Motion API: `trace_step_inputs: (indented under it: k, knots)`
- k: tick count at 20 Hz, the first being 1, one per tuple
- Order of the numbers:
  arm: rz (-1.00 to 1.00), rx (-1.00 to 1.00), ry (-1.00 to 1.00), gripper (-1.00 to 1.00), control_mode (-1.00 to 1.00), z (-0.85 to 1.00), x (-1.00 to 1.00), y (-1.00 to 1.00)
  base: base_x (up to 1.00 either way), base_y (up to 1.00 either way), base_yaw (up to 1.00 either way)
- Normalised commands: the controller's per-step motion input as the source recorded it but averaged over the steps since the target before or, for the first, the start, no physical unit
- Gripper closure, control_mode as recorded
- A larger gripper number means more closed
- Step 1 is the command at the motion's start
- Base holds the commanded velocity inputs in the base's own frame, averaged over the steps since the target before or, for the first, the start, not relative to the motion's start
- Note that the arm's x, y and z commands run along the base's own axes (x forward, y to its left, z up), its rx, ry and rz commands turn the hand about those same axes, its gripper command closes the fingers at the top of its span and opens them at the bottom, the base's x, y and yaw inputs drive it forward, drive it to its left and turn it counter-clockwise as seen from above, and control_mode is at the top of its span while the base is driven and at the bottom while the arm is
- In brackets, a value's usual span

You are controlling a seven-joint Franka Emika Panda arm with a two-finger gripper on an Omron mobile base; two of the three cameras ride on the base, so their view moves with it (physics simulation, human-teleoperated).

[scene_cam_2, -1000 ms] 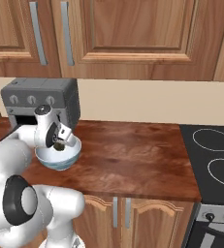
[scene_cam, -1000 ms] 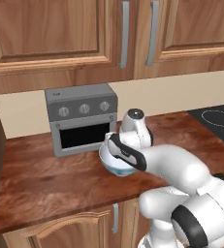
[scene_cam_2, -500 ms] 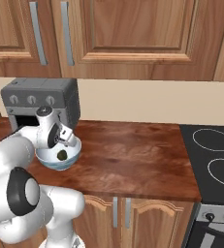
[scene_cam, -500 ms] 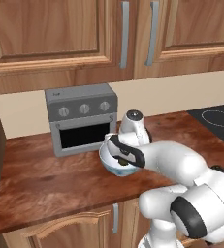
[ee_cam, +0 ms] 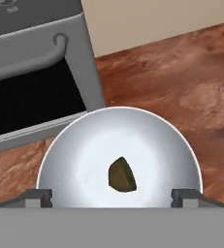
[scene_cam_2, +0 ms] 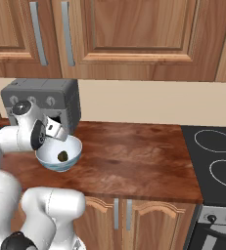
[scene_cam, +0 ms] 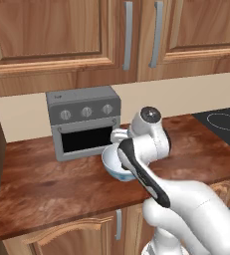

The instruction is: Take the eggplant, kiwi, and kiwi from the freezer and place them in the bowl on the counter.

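One kiwi in bowl

Light is even and fairly bright in all three views, soft and without a visible source. The table shows a mottled red-brown surface with pale patches of dull sheen, no hard glare. Shadows are faint: a soft dark patch lies beside the bowl on the wood, and the oven window is flat black. The white arm shades smoothly to grey on its underside. The bowl's inside is the brightest area in the hand view, nearly washed out, with the kiwi dark against it. Edges are slightly soft and jagged from low resolution; there is no motion blur or lens bending.
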Motion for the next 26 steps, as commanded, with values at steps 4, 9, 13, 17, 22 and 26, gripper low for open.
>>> trace_step_inputs:
  k: [4, 9, 13, 17, 22, 26]
  knots:
    - [0.00, 0.00, -0.38, -1.00, -1.00, 0.86, -1.00, 0.00, 0.00, 0.00, 0.00]
    - [-0.01, 0.03, -0.18, -1.00, -1.00, 0.60, -0.98, 0.00, 0.00, 0.00, 0.00]
    - [-0.01, 0.17, 0.00, -1.00, 1.00, 0.23, -0.75, -0.04, -0.25, 0.00, 0.00]
    - [0.00, 0.00, 0.00, -1.00, 1.00, 0.00, 0.00, 0.00, -1.00, 0.00, 0.00]
    - [0.00, 0.00, 0.00, -1.00, 1.00, 0.00, 0.00, 0.00, -1.00, 0.14, 0.00]
    - [0.00, 0.00, 0.00, -1.00, 1.00, 0.00, 0.00, 0.00, -1.00, 0.47, 0.00]
